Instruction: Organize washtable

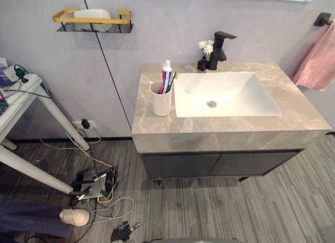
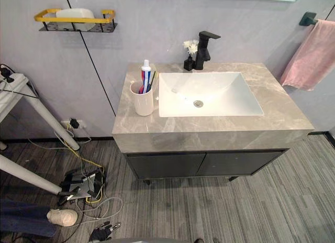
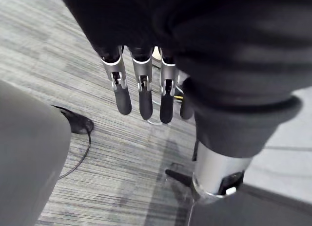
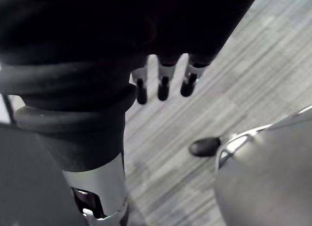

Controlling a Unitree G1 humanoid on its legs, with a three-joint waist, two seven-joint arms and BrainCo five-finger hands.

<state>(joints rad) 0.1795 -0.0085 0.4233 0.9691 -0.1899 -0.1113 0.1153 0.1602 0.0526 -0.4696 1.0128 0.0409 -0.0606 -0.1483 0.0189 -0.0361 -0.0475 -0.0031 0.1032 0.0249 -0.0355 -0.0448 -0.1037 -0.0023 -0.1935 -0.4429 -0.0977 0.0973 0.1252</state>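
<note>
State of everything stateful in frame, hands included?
cup, upright on counter, toothpaste inside
basin, empty
faucet, no water running
flower vase, upright beside faucet
cabinet doors, shut
towel, hanging on bar
wall shelf, holding white item
left hand, open, holding nothing
right hand, open, holding nothing

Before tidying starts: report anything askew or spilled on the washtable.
Nothing stands out. The white cup stands upright left of the basin, holding the toothpaste; the flower vase sits beside the faucet.
</note>
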